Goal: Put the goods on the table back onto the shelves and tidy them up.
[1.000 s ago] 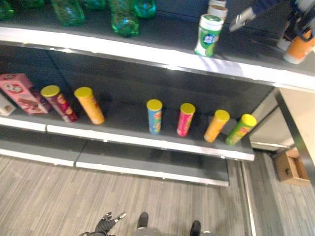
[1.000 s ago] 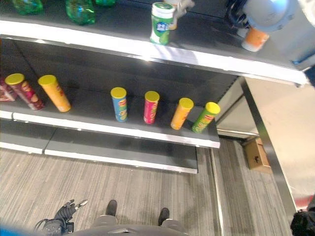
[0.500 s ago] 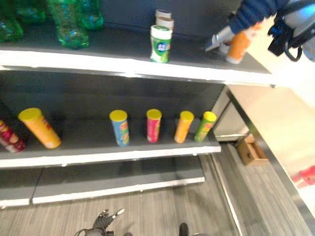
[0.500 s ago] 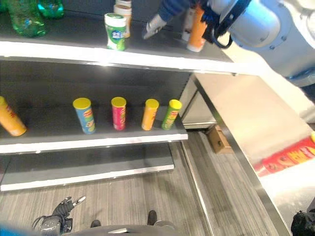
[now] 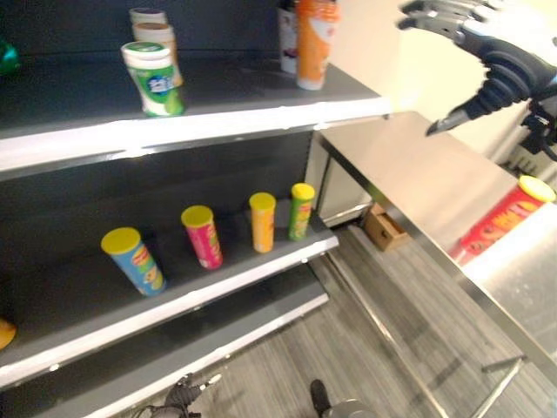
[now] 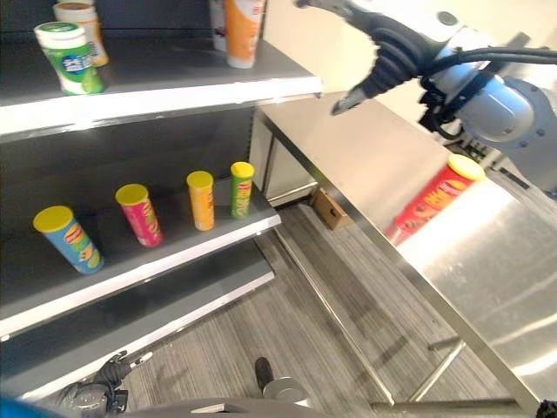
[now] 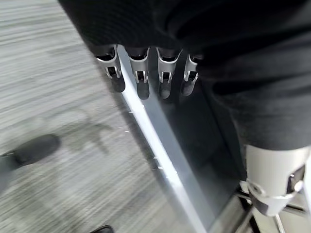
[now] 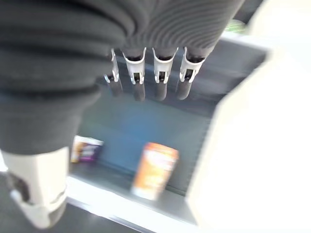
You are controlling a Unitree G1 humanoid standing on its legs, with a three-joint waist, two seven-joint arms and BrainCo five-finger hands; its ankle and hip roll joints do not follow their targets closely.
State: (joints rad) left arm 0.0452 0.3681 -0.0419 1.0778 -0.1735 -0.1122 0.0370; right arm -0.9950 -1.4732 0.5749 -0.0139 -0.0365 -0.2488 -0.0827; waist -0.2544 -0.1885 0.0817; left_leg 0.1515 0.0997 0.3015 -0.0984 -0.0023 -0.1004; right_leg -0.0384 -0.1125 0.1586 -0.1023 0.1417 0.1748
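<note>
1. Lower left of the head views: the left hand (image 6: pixel 109 376) hangs low over the grey floor (image 5: pixel 365 331), fingers relaxed and spread, holding nothing. In its own wrist view the fingers (image 7: pixel 141 82) extend straight.
2. Upper left: the top shelf (image 5: pixel 218 96) carries a green-and-white canister (image 5: pixel 154 78) near its front edge, with two tan canisters (image 5: pixel 155 33) just behind it.
3. Upper centre: an orange canister (image 5: pixel 313 43) stands upright at the right end of the top shelf, a dark-labelled container (image 8: pixel 86 149) just beside it.
4. Centre left: the middle shelf (image 5: pixel 174 296) holds four upright yellow-lidded tubes in a row: blue tube (image 5: pixel 135 261), pink tube (image 5: pixel 203 237), orange tube (image 5: pixel 262 222), green tube (image 5: pixel 301 210).
5. Upper right: the right hand (image 5: pixel 487 52) is raised above the table (image 6: pixel 365 165), fingers apart and holding nothing.
6. Right: a red yellow-lidded tube (image 6: pixel 431 198) stands on the steel table surface, well apart from the right hand.
7. Centre right: a cardboard box (image 5: pixel 383 226) sits on the floor under the table.
</note>
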